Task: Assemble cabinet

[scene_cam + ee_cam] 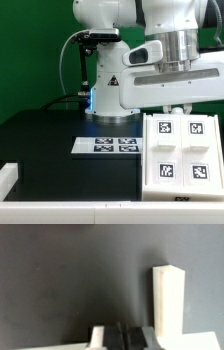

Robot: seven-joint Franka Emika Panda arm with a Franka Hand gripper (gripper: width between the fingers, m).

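You have the cabinet (180,150) standing on the black bench (50,140) at the exterior view's right, near the front edge, with four square tags on the white face turned toward that camera. The arm hangs directly above it, its wrist low over the cabinet's far upper edge, which suggests you are lining up to grip or steady a wall of the body.

In the wrist view the pincer (120,336) shows its two fingers drawn almost together, only a thin dark gap between them, and nothing visibly held. Beyond them to the right, a long white bar lies flat on the bench. It sits outside the fingers, not between them, so you have no hold yet.

The marker board (105,145) lies flat on the bench to the exterior view's left of the cabinet, close to it, clear of the arm.

A white block (6,178) rests at the bench's near left corner, well apart.
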